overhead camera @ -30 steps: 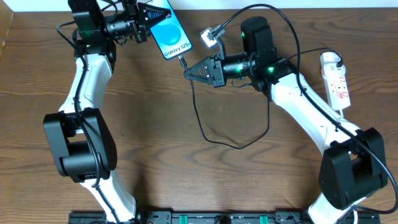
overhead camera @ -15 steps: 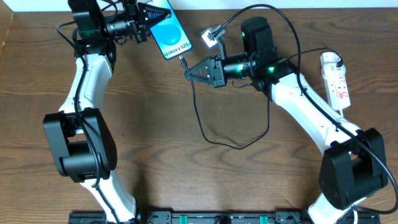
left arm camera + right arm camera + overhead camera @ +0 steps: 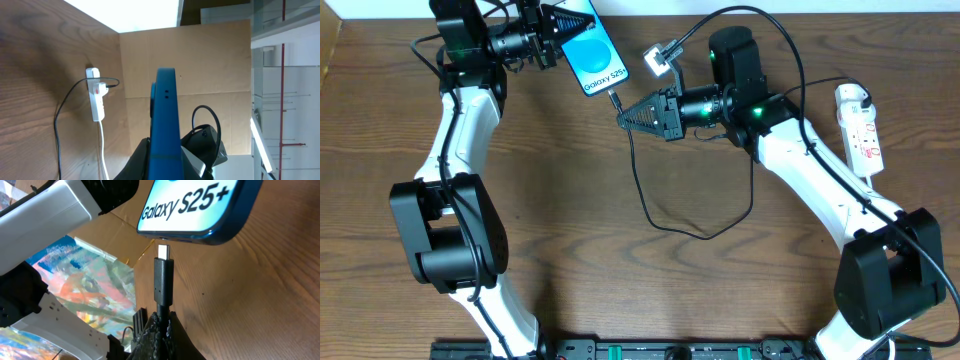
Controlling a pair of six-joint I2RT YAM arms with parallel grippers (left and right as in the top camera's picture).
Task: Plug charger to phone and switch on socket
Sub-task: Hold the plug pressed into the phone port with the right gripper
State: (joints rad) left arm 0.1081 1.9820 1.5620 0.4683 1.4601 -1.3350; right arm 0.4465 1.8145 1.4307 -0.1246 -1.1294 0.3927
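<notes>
**Nearly plugged: connector at the port, socket left to do**

Nearest, the charger (image 3: pixel 638 190) lies slack in a loop across the middle of the table (image 3: pixel 570 250), then rises toward the far edge. The right gripper (image 3: pixel 624 115) is clamped on it just behind the connector (image 3: pixel 163 251). In the right wrist view the metal tip points at the bottom edge of the phone (image 3: pixel 592 55) and a thin gap shows between them. By my reading it is lined up but not yet seated.

The phone is at the far edge, left of centre, pinched by the left gripper (image 3: pixel 558 22) at its far end. Its screen is lit, and its port end faces the connector.

The socket (image 3: pixel 860 125) lies along the right edge, well apart from both grippers. The charger's other end seems to run into its far end.

So two steps remain: pushing the connector home and switching on the socket.

The port itself is in shadow under the phone's rim. The socket's switch is too small to read as on or off. The left wrist view shows the phone only edge-on, with the fingers cut off at the bottom.
</notes>
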